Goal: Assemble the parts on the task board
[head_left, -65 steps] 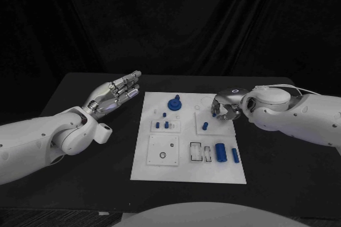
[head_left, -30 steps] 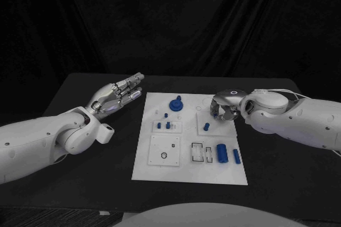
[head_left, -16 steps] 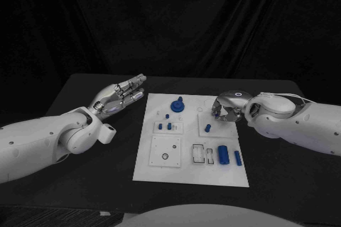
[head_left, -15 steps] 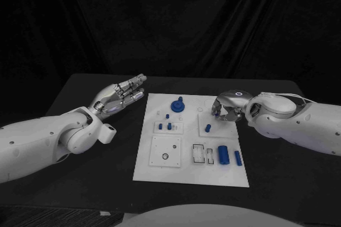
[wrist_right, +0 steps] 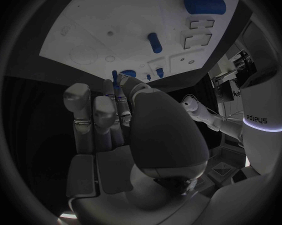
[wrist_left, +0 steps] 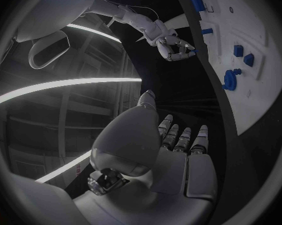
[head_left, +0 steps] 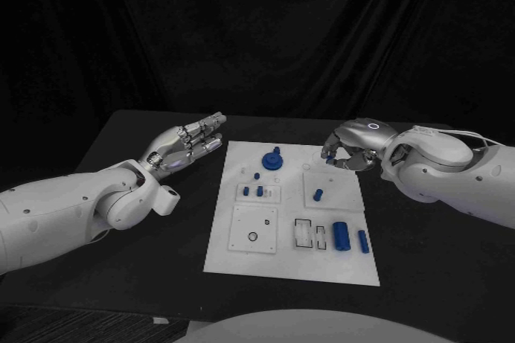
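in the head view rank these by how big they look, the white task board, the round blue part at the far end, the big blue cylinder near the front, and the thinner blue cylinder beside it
1. task board
2. big blue cylinder and round blue part: they look about alike, so I won't rank them
3. thinner blue cylinder

Left hand [head_left: 184, 144] off the task board [head_left: 242, 257], fingers spread, over bare black table [head_left: 129, 280] beside the board's far left corner. Right hand [head_left: 349, 151] hangs above the far right corner, fingers curled, crowding that approach. Blue round part [head_left: 272, 161] stands up mid far edge; upright peg [head_left: 318, 194] just nearer. Near edge lies low.
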{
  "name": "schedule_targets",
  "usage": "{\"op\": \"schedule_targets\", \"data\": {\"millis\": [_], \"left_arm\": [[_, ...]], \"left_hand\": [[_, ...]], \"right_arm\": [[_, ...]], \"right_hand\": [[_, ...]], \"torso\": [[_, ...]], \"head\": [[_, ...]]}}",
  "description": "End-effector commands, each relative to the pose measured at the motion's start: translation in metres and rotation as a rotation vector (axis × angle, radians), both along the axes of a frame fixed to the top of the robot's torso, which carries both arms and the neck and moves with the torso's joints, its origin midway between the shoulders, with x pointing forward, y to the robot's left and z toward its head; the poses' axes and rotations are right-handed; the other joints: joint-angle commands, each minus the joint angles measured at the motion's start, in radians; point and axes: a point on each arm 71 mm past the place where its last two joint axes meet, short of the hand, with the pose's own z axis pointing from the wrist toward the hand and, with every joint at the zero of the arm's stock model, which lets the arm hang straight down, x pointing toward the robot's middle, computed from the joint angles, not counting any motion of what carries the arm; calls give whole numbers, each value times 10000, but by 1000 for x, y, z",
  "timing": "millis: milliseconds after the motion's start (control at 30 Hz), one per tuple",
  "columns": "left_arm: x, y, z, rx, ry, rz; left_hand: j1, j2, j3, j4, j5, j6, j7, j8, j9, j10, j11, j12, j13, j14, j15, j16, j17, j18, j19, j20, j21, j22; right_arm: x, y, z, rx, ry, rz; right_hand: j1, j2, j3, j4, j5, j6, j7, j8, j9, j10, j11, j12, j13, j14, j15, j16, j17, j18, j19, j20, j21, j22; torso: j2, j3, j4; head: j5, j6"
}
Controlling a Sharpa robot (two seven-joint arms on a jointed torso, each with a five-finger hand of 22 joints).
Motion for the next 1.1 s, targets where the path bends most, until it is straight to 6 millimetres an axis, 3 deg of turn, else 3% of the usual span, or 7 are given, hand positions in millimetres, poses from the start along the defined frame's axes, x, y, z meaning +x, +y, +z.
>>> {"op": "schedule_targets", "data": {"millis": [33,233,533,700,1100], "left_arm": [[-1,-2,1,-250,-123,-109],[0,-2,1,-231,-104,-99],[-1,-6,-4,-265,-16,-184],[-2,-6,-6,-256,26,-176],[-1,-9,-8,-261,83,-242]], "left_hand": [[111,11,-6,-77,66,9,57,41,10,8,89,36,12,-4,74,-36,-10,185,10,89,46,16],[126,28,-1,-72,66,27,109,45,12,12,119,41,12,-4,55,-36,-10,185,12,90,46,9],[225,82,34,-89,83,242,210,86,39,38,180,104,22,-4,8,-36,-10,185,18,81,45,3],[235,89,38,-88,84,282,220,94,43,40,188,107,23,-4,2,-36,-10,185,17,79,44,-5],[263,119,54,-86,90,332,248,108,48,41,206,110,22,-4,-6,-36,-10,185,18,74,44,-6]], "right_arm": [[-6,7,6,306,-14,79],[-28,36,4,442,519,1144],[-60,77,-17,697,718,2757],[-64,92,-29,774,867,3112],[-67,122,-52,690,1308,3525]], "right_hand": [[-33,24,-65,-2,-48,-1,23,-48,-16,142,-117,-49,-5,-46,-51,-95,-65,34,18,-43,-76,1038],[37,34,-36,-49,8,-96,51,-134,-48,90,-92,-139,-50,-26,-39,-77,-20,32,13,-42,-87,1038],[80,17,-44,-94,45,-85,55,-160,-59,148,-96,-146,-55,29,-38,12,110,14,50,-40,19,1066],[84,7,-52,-103,49,-73,52,-160,-59,166,-100,-143,-54,62,-41,78,202,3,77,-41,93,1083],[91,-31,-73,-133,51,-104,59,-211,-82,168,-97,-172,-64,182,-45,284,465,-29,169,-46,306,1133]], "torso": [[3,4,-2],[3,10,-8],[3,15,4],[6,27,-13],[-4,22,19]], "head": [[18,-26],[73,-67],[213,-205],[312,-235],[300,-295]]}}
